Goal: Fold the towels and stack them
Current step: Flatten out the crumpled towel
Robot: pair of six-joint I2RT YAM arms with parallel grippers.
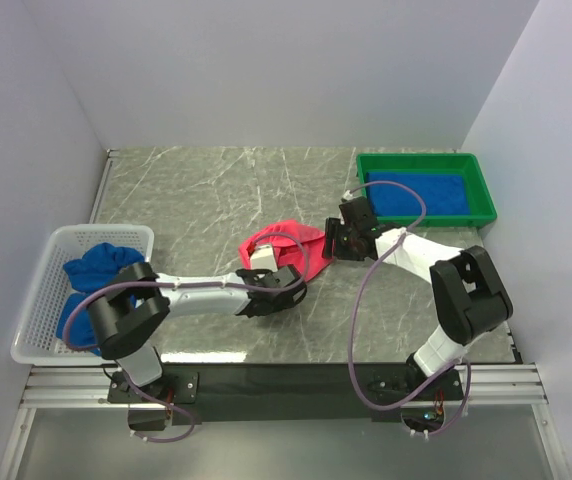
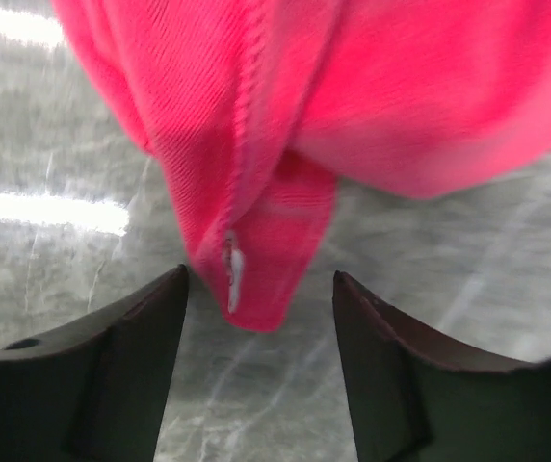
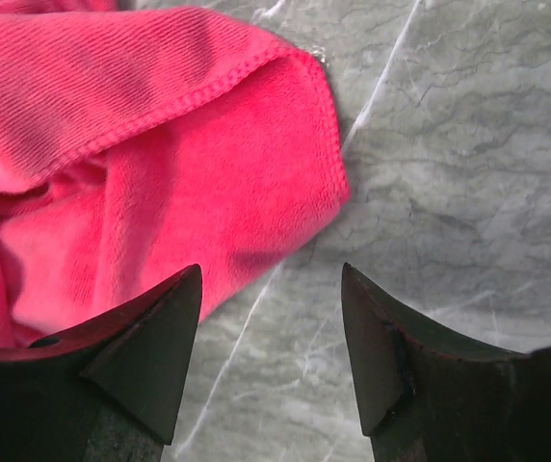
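Since the crumpled pink-red terry towel (image 1: 284,243) seemingly needs spreading, left gripper (image 2: 259,281) at six o'clock and right gripper (image 3: 272,274) at three flank its corners, jaws apart, clamping nothing.

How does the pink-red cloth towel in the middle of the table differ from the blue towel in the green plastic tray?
The pink-red cloth towel is bunched and wrinkled; the blue towel lies flat and smooth. The pink-red one sits straight on the grey marble table; the blue one fills the green plastic tray. Both are cloth towels.
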